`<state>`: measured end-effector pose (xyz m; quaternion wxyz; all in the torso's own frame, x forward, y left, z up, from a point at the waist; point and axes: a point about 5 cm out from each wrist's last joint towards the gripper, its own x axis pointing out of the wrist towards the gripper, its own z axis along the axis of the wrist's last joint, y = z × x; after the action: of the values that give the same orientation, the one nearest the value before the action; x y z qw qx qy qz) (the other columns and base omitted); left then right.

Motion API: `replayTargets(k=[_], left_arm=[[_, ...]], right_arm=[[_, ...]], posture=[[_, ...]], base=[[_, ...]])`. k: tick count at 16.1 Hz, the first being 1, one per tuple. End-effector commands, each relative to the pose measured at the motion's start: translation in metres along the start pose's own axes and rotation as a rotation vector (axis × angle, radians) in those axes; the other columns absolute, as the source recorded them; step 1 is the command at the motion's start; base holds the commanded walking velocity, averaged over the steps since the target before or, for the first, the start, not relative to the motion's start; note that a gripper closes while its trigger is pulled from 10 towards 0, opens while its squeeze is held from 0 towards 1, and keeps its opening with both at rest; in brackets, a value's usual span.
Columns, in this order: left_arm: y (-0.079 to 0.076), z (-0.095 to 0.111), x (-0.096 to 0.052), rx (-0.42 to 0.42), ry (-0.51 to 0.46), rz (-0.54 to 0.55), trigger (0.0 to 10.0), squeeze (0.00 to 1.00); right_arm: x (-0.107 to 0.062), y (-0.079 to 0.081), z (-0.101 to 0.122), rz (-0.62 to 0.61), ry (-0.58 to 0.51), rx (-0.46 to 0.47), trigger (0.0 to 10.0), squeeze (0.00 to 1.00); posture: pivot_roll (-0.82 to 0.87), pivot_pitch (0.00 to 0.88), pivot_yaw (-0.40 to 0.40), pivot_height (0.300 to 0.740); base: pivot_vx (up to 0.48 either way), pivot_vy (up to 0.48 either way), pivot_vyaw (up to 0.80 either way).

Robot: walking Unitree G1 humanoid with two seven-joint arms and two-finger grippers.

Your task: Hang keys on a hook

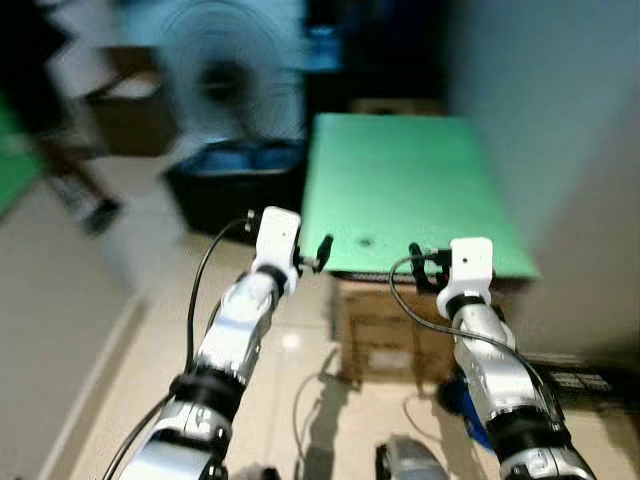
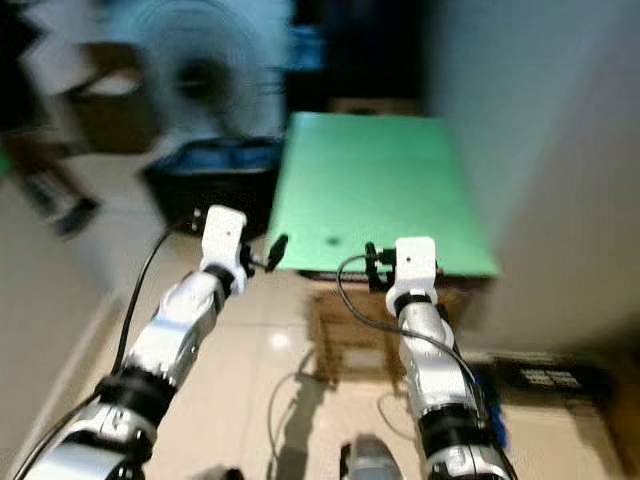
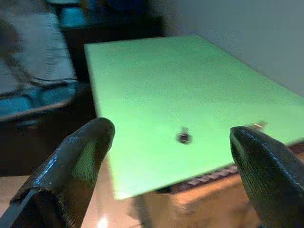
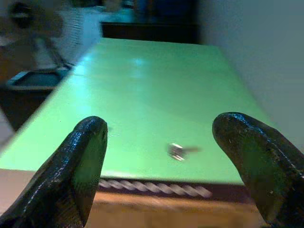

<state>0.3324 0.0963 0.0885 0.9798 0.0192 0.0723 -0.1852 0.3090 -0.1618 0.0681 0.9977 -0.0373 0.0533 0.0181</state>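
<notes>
Green table (image 1: 420, 170), keys (image 4: 176, 151), orientation unclear

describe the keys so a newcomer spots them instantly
Find the green tabletop against the wall on the robot's right, ahead of both raised arms. Near its front edge lies a small dark, metallic lump, the keys. It is one of two small objects on an otherwise plain green surface, roughly between the two arms.
</notes>
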Motion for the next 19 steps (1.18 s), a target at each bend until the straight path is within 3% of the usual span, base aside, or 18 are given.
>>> replayTargets(k=[1,4,7,10,11,19], left_arm=[[0.0057,0.0060,-0.0015,0.010,-0.021,0.024,10.0,0.00],[0.0099,0.0063,-0.0039,0.013,-0.028,0.036,10.0,0.00],[0.0122,0.0095,-0.0026,0.018,-0.036,0.051,10.0,0.00],[0.0110,0.0096,-0.0031,0.030,-0.031,0.055,10.0,0.00],[0.0103,0.0097,-0.0031,0.029,-0.032,0.054,10.0,0.00],[0.0049,0.0114,-0.0029,0.045,-0.041,0.021,10.0,0.00]], right_arm=[[0.0030,0.0029,0.0034,0.016,-0.010,0.000,10.0,0.00],[0.0046,0.0039,0.0027,0.010,-0.006,-0.054,10.0,0.00],[0.0054,0.0091,0.0032,0.028,-0.006,-0.043,10.0,0.00],[0.0096,0.0033,-0.0002,-0.025,0.048,-0.057,10.0,0.00],[0.0088,0.0015,0.0030,-0.023,0.024,-0.018,10.0,0.00],[0.0103,0.0043,0.0059,-0.002,0.005,0.000,10.0,0.00]], posture=[[-0.10,0.000,0.048,0.672],[-0.09,0.000,0.042,0.672],[-0.08,0.000,0.041,0.672],[-0.08,0.000,0.040,0.672],[-0.08,0.000,0.038,0.677],[-0.08,0.000,0.044,0.740]], base=[[0.000,0.000,-0.51],[0.000,0.000,-0.34],[0.000,0.000,0.00],[0.000,0.000,0.00],[0.000,0.000,0.00],[0.000,0.000,0.00]])
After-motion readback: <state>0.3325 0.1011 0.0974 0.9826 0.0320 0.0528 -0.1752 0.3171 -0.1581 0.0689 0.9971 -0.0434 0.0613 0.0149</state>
